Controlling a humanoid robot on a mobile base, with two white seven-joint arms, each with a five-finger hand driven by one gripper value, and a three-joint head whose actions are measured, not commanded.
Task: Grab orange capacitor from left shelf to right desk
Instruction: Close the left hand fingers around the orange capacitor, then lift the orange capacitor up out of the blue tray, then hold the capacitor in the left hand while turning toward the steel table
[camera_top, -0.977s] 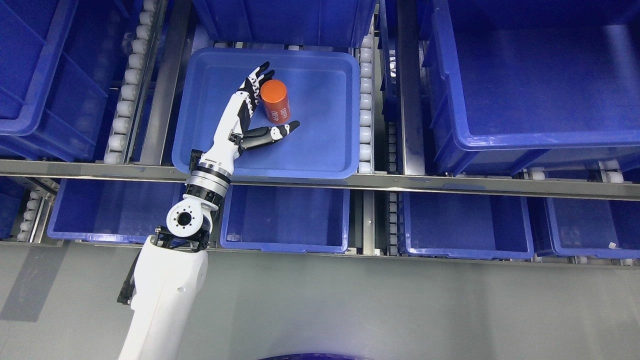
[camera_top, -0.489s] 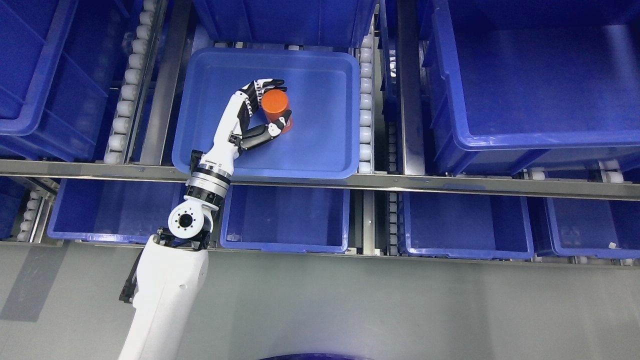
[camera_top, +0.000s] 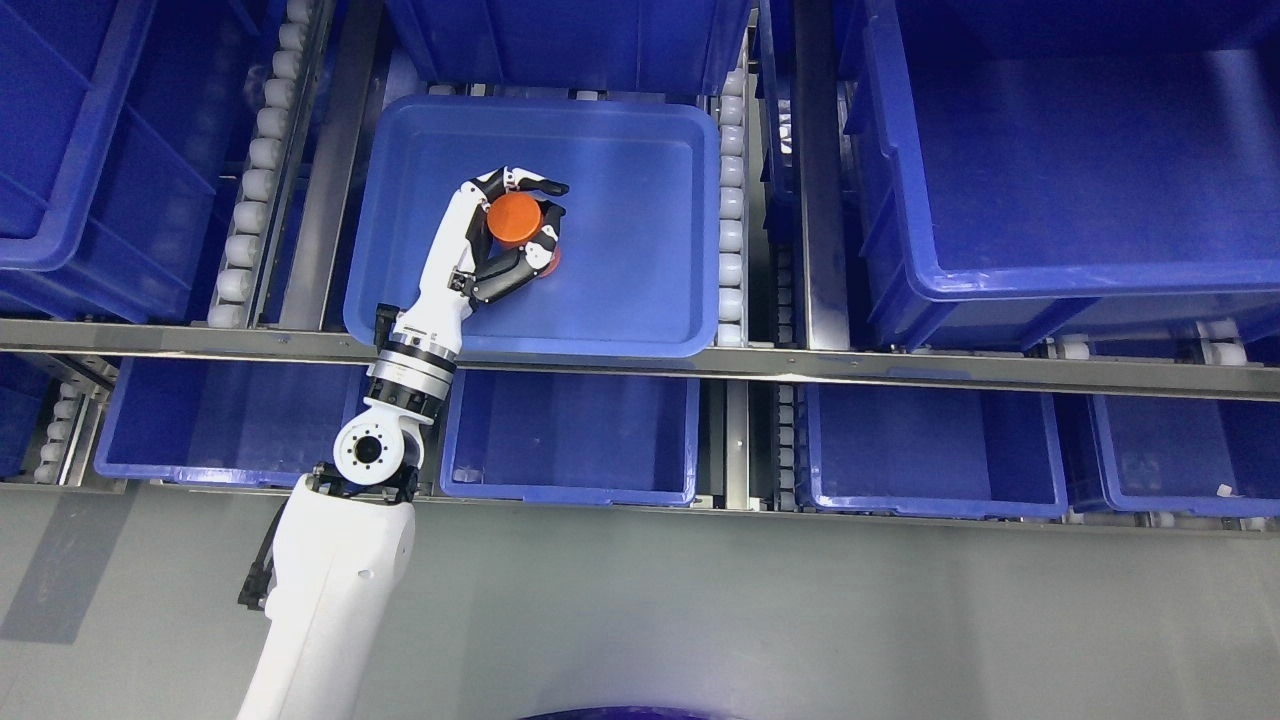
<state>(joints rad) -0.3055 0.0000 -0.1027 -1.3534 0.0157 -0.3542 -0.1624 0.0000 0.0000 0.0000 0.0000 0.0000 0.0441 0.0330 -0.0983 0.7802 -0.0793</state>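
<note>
Seen from above, the left hand (camera_top: 505, 235) reaches into a shallow blue tray (camera_top: 640, 310) on the shelf, its fingers (camera_top: 530, 183) and thumb curled closed around the orange capacitor (camera_top: 512, 220). The capacitor sits toward the tray's left half, with bare tray floor open to its right and front. Deeper blue bins (camera_top: 1060, 160) flank the tray.

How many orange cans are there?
1. The orange capacitor sits in the shallow blue tray on the shelf, wrapped by the left hand. Deeper bins might hide others.
</note>
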